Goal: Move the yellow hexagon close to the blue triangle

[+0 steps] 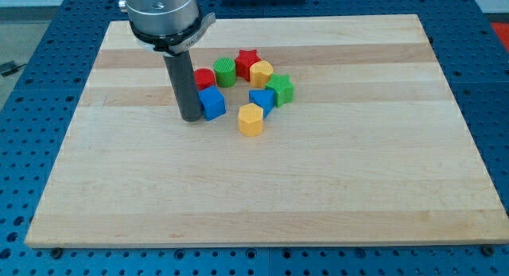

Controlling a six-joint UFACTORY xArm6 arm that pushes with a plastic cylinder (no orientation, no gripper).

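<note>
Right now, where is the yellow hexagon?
The yellow hexagon sits lowest in the cluster, just below the blue triangle, right of the blue cube and my tip.

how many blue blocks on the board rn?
2. One blue block sits at the view's left of the cluster, right beside my tip. The other blue block is mid-cluster, just above the yellow hexagon. None appear hidden.

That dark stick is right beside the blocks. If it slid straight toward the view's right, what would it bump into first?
My tip sits at the left edge of the blue cube, apparently touching it, so that block comes first. Behind it lies the blue triangle. The yellow hexagon sits slightly lower, probably just off that line.
</note>
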